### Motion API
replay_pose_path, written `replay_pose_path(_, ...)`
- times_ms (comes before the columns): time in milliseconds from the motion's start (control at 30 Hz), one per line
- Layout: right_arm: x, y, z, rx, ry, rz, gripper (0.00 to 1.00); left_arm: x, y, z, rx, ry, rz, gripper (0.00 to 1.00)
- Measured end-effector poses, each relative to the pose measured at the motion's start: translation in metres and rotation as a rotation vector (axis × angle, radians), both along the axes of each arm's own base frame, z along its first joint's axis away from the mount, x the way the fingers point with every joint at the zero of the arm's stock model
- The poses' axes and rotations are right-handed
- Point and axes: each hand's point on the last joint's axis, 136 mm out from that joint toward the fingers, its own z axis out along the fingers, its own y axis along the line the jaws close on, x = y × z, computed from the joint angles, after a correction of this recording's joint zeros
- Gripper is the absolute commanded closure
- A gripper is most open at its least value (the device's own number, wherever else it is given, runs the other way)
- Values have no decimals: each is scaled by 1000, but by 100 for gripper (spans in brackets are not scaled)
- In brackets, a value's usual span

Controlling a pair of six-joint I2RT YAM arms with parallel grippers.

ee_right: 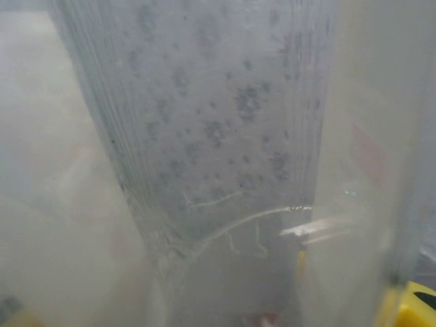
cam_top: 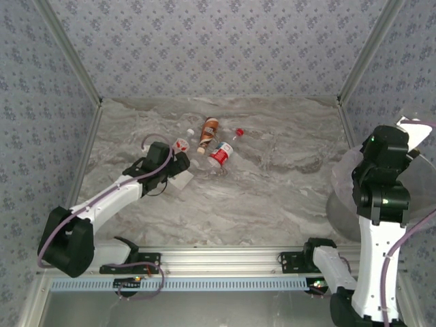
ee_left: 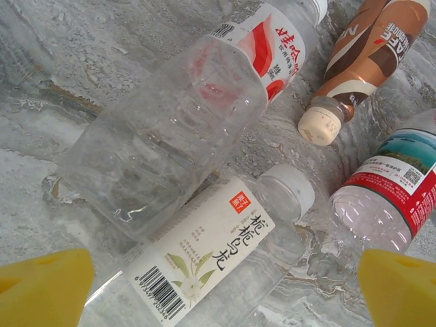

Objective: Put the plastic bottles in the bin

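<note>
Mid-table on the marble (cam_top: 272, 197) | crinkly clear plastic bottles (ee_left: 170, 129) lying flat, 12 o'clock of left gripper (ee_left: 221, 291), fingers spread wide | round translucent bin (cam_top: 344, 197) at 3 o'clock, right gripper (cam_top: 390, 146) by it, grip can't tell

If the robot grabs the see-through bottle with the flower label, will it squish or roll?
Probably squishes a little: the bottle looks empty and thin-walled, so likely light. It lies on its side on the table, so a nudge could roll it.

plastic bottles (cam_top: 219, 154) on table (cam_top: 272, 197) left of centre, bin (cam_top: 340, 194) far right
</note>
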Motion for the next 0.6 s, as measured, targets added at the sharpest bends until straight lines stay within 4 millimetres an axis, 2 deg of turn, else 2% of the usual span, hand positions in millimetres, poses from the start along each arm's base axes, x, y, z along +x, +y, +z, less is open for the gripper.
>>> replay_pose_path(167, -4, -27, -30, 83, 23, -87, 46, 2, -4, -3, -2, 14, -8, 0)
replay_pose_path(367, -4, -48, -65, 209, 42, -140, 44, 3, -4, -3, -2, 22, -5, 1)
replay_pose_path(467, -1, -52, -82, 268, 52, -137, 38, 1, -2, -4, 1, 32, 2, 1)
replay_pose_path(600, 0, -49, -91, 322, 45, -119, 25, 0, 0, -6, 9, 41, 12, 0)
